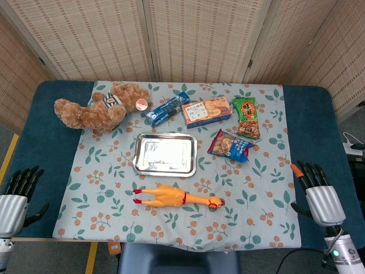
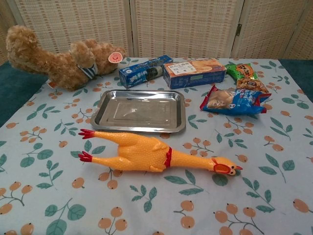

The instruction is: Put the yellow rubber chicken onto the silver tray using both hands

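Both hands [image 1: 17, 191] [image 1: 316, 191] in head view only.

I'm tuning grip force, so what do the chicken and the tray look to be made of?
Chicken: likely soft rubber or vinyl, with a smooth, slightly glossy yellow skin and painted red feet and collar.
Tray: apparently stainless steel or similar metal, with a bright, mirror-like surface and a rolled rim that reflects light.

glossy metal tray [image 2: 139, 128], rubbery chicken [image 2: 146, 154], cloth tbl cover [image 2: 274, 161]
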Action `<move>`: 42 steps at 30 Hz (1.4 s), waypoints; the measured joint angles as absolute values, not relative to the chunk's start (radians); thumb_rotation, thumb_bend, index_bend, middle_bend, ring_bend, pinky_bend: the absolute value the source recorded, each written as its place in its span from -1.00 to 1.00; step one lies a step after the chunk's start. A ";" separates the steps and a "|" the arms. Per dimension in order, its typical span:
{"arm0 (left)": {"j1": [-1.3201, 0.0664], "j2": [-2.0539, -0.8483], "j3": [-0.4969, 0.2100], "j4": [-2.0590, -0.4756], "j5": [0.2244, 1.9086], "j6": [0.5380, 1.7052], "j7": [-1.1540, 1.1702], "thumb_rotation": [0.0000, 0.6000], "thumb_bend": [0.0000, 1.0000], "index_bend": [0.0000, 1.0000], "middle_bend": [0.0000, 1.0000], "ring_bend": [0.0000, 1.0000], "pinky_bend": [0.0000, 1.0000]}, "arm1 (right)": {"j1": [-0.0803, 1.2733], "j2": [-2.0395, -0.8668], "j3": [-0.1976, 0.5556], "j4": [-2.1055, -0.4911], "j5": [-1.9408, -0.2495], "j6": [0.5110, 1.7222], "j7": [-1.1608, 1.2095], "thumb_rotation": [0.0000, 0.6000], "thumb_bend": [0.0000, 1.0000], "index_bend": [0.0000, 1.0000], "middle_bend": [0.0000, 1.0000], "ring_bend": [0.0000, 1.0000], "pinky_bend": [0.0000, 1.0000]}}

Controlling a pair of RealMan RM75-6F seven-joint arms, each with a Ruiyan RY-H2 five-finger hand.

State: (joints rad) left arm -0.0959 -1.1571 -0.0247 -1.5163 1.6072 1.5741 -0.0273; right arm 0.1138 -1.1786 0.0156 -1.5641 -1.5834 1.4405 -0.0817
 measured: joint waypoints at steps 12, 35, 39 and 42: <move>-0.101 -1.162 -0.026 -1.527 1.592 1.548 -0.010 1.00 -0.38 -1.00 -1.00 -1.00 -1.00 | 0.138 -1.194 -0.007 -1.645 -1.584 1.367 -0.125 1.00 -0.79 -1.00 -1.00 -1.00 -1.00; -0.111 -1.125 -0.016 -1.515 1.600 1.531 -0.135 1.00 -0.38 -1.00 -1.00 -1.00 -1.00 | 0.388 -1.716 0.098 -1.797 -1.214 1.116 -0.842 1.00 -0.62 -0.36 -0.56 -0.81 -0.68; -0.107 -1.119 -0.016 -1.508 1.601 1.539 -0.159 1.00 -0.38 -1.00 -1.00 -1.00 -1.00 | 0.423 -1.801 0.115 -1.730 -1.174 1.134 -0.895 1.00 -0.60 -0.34 -0.54 -0.79 -0.67; -0.105 -1.116 -0.015 -1.502 1.599 1.540 -0.172 1.00 -0.38 -1.00 -1.00 -1.00 -1.00 | 0.440 -1.833 0.127 -1.695 -1.144 1.147 -0.911 1.00 -0.60 -0.34 -0.54 -0.78 -0.65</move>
State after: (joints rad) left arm -0.1055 -1.1159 -0.0150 -1.5023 1.5994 1.5401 -0.1725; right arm 0.4403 -1.8327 0.1266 -1.6945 -1.1436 1.1472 -0.9106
